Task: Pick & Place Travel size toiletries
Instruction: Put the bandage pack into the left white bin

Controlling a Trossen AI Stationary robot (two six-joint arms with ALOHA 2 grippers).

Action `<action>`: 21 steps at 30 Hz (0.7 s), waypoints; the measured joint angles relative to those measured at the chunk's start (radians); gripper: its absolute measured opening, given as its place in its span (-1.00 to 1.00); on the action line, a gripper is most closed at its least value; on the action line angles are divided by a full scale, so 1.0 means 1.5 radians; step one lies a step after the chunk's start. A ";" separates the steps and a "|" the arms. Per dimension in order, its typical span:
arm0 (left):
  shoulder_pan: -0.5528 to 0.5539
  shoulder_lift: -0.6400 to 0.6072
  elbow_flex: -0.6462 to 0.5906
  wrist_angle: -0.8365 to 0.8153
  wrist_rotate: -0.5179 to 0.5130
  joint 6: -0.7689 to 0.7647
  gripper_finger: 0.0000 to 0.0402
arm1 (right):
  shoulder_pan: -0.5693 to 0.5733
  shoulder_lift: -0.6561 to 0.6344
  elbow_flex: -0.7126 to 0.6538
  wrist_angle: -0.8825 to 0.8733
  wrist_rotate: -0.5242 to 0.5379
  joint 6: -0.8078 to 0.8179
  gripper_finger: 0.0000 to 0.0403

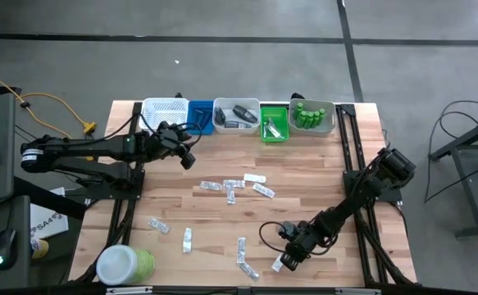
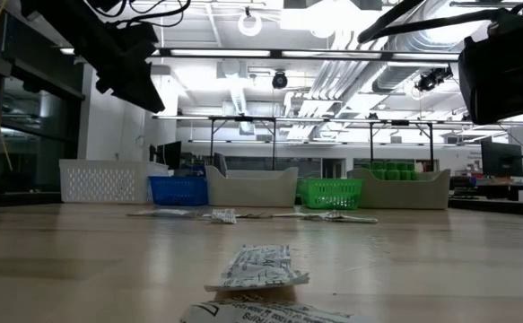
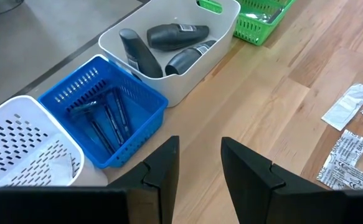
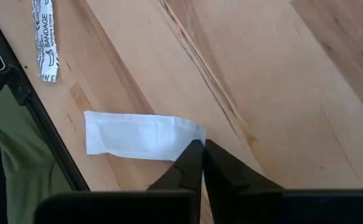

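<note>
We are seeing the wooden table (image 1: 304, 180) carrying scattered bandage sachets (image 1: 232, 188). Our left claw (image 3: 200, 165) is hovering narrowly parted near the blue razor basket (image 3: 131, 99). Our right claw (image 4: 201, 163) is pinching shut on a white sachet (image 4: 137, 135) by the table's near edge.

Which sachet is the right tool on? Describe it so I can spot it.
Find the table's front edge on the right arm's side. The right tool is pinched on the end of a white sachet there. Unlike the printed bandage sachet nearby, it is blank.
</note>
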 joint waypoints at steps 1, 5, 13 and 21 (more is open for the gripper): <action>0.000 0.000 0.000 -0.002 0.000 0.000 -0.42 | 0.000 0.000 0.000 0.000 0.000 0.000 -0.98; 0.000 0.000 0.000 -0.014 0.000 -0.006 -0.42 | -0.003 -0.001 0.000 0.000 0.004 -0.007 -0.99; 0.000 0.000 -0.001 -0.017 0.029 -0.028 -0.42 | -0.017 -0.064 -0.001 -0.079 0.075 -0.060 -0.99; 0.000 0.018 -0.001 0.024 0.079 -0.023 -0.42 | -0.065 -0.142 0.000 -0.168 0.280 -0.174 -0.99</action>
